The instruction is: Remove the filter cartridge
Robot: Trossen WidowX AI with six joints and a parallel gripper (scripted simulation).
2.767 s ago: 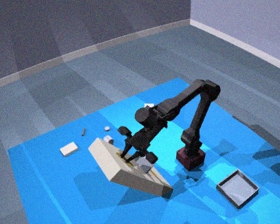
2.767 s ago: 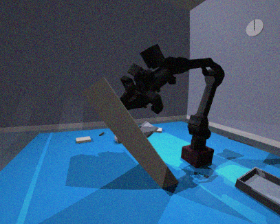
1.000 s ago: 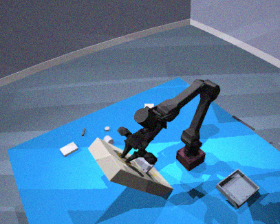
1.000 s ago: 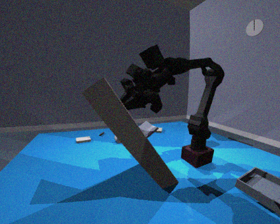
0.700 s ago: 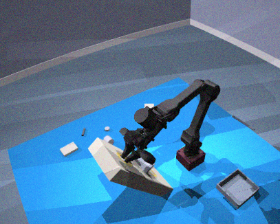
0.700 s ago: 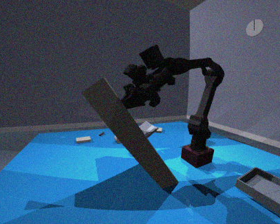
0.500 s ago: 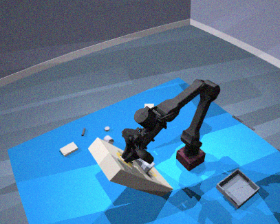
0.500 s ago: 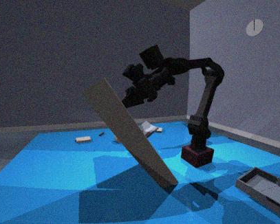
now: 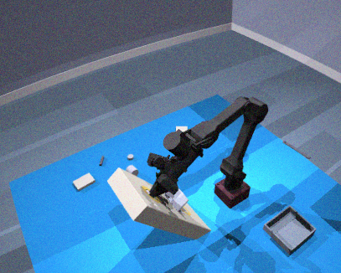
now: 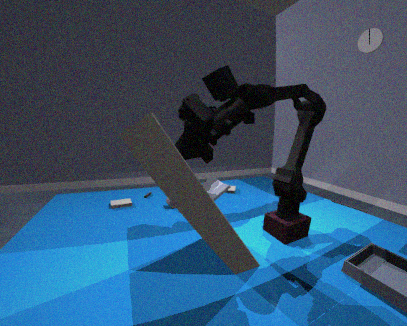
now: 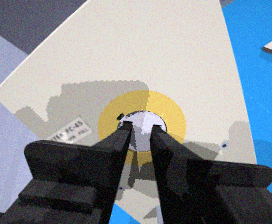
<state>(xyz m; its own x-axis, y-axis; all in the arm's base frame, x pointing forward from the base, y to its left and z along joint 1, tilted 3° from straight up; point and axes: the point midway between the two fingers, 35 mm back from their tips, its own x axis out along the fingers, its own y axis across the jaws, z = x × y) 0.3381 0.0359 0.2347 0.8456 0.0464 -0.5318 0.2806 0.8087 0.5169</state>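
While the jaws [image 9: 155, 193] grip the cartridge [image 11: 143, 117], their tips hide its slots.

My claw [image 9: 152, 194] [image 11: 141, 126] is black, and the cartridge face [image 11: 146, 118] pale lilac-grey inside a yellow ring [image 11: 174, 112]. The panel [image 9: 132, 193] [image 10: 186, 195] [image 11: 162, 55] is cream. Beneath, the mat [image 9: 64, 209] [image 10: 76, 260] [image 11: 242, 30] is patched in bright and darker blues; at right, the tray [image 9: 277, 239] [image 10: 358, 272] is grey, my base [image 9: 231, 195] [image 10: 286, 229] maroon.
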